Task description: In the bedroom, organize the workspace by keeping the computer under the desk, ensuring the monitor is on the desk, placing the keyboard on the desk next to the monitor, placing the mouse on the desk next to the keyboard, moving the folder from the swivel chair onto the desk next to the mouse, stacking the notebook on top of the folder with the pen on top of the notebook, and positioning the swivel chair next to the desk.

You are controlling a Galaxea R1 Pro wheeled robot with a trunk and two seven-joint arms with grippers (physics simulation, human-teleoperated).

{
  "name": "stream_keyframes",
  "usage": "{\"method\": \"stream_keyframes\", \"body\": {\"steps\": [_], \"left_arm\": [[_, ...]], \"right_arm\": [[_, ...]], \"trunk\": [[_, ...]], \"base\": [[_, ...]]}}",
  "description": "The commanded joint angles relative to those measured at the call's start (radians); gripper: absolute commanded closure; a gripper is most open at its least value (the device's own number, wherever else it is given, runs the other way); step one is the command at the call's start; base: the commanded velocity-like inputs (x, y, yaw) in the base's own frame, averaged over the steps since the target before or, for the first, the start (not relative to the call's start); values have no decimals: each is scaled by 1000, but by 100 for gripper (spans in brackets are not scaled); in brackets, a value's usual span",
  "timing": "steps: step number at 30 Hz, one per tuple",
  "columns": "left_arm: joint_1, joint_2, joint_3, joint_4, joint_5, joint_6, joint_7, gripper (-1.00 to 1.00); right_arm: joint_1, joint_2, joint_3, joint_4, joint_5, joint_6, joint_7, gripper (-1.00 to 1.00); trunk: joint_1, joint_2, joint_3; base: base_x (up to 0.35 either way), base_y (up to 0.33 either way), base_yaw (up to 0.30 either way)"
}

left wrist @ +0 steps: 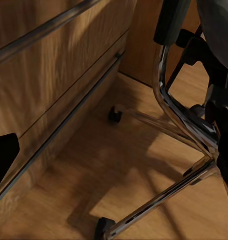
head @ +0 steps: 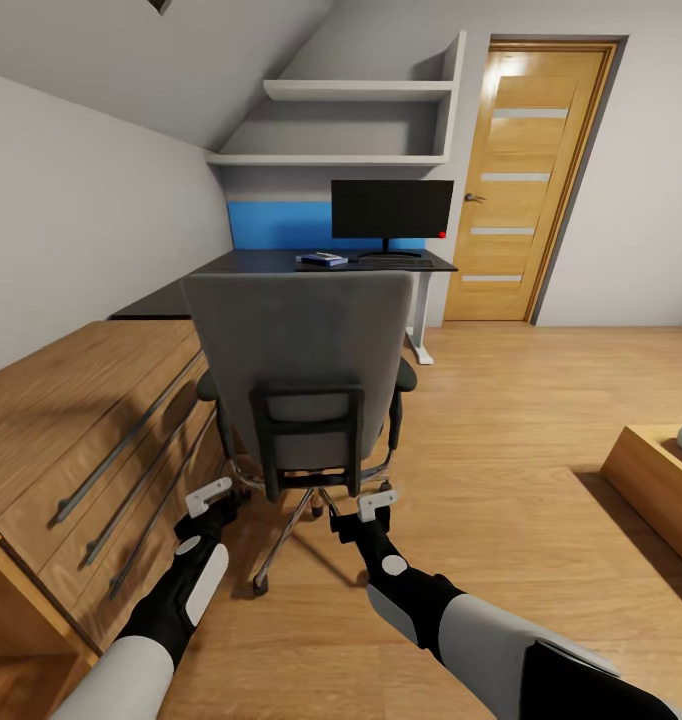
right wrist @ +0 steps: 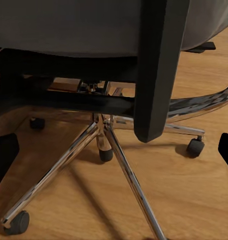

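- The grey padded swivel chair (head: 306,375) on its chrome wheeled base is standing well short of the long black desk (head: 281,263), backrest facing the robot.
- It is likely rolling easily (castors on smooth wood floor); the stiff black back frame (head: 308,437) is offering the best hold.
- Left gripper (head: 210,497) and right gripper (head: 373,502) are hovering released behind that frame, jaws spread, holding nothing.

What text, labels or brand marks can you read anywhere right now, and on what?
None: no readable word, number or logo in any view.
The monitor screen is black, with a small red dot at its lower right corner, not text.
The blue item on the desk beside the monitor stand is too small to read any marking.
The swivel chair, wooden drawer cabinet and door carry no lettering.
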Motion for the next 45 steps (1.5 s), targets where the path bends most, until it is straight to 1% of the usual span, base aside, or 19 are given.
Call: {"method": "stream_keyframes", "body": {"steps": [1, 11, 23, 31, 40, 45], "left_arm": [[0, -1, 1, -1, 7, 2, 2, -100], [0, -1, 0, -1, 7, 0, 2, -100], [0, -1, 0, -1, 7, -1, 2, -100], [0, -1, 0, -1, 7, -1, 0, -100], [0, -1, 0, -2, 7, -1, 1, -100], [0, -2, 0, -3, 7, -1, 0, -100]], "right_arm": [[-1, 0, 8, 0, -7, -4, -6, -100], [-1, 0, 8, 0, -7, -4, -6, -100], [-1, 0, 8, 0, -7, -4, -6, -100], [-1, 0, 10, 0, -7, -4, -6, -100], [-1, 0, 10, 0, -7, -4, -6, -100], [-1, 0, 10, 0, -7, -4, -6, -100]], "trunk": [[0, 0, -1], [0, 0, -1], [0, 0, -1], [0, 0, -1], [0, 0, -1], [0, 0, 1]], "base": [[61, 0, 0], [183, 0, 0], [52, 0, 0], [210, 0, 0], [42, -3, 0], [3, -183, -51]]}}
